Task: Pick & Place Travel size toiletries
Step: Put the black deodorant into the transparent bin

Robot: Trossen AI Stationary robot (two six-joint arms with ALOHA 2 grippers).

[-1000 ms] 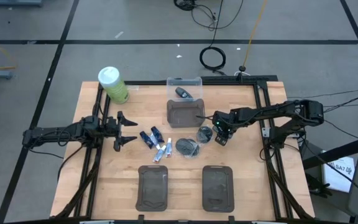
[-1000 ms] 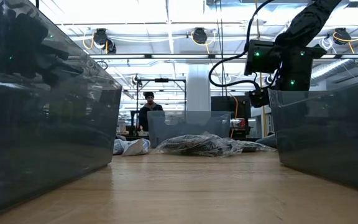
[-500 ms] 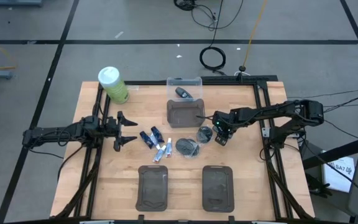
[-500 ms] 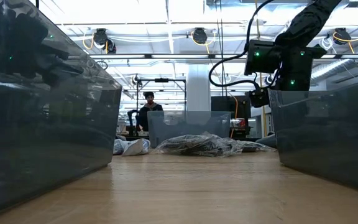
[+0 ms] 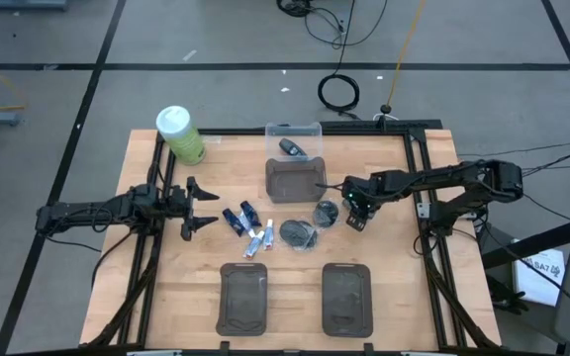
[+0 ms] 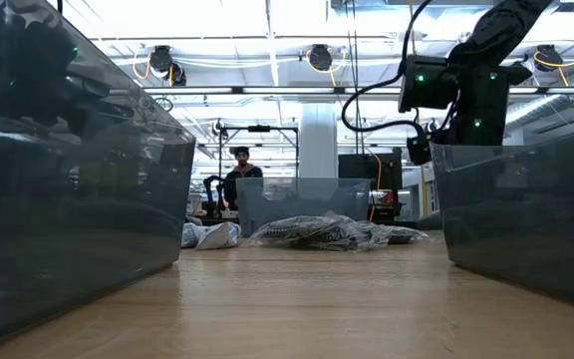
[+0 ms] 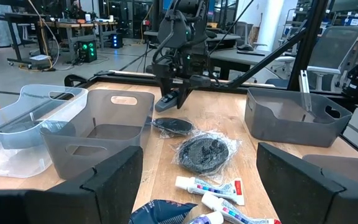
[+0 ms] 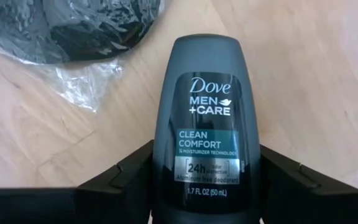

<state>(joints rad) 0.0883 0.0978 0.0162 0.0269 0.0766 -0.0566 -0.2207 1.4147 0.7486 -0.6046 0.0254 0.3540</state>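
A dark Dove roll-on bottle (image 8: 205, 118) hangs a little above the table right of centre, with my right gripper (image 5: 355, 218) shut on it. Close by on the wood lie two round pots in clear wrap (image 5: 298, 233) (image 5: 325, 211). Dark blue mini tubes (image 5: 236, 219) and white mini tubes (image 5: 260, 238) lie left of them. My left gripper (image 5: 203, 206) waits open and level at the table's left, touching nothing. In the left wrist view the held bottle (image 7: 169, 101) slants down above one wrapped pot (image 7: 173, 126). My right gripper pinches the bottle between its two fingers (image 8: 124, 175) at the end with the small print (image 8: 166, 182), one finger on each narrow side. The fingers come steeply from above and straddle the bottle. Its rounded end (image 8: 206, 46) points sideways, clear of the table.
A dark grey tray (image 5: 295, 181) stands behind the pots and two more (image 5: 243, 297) (image 5: 347, 295) at the near edge. A clear bin (image 5: 295, 136) holding a dark item is at the far edge, and a big green bottle (image 5: 179, 133) at the far left. A person shows far behind the table.
My right gripper has stayed nearly in place with the dark bottle still between its fingers. The other things have stayed where they were.
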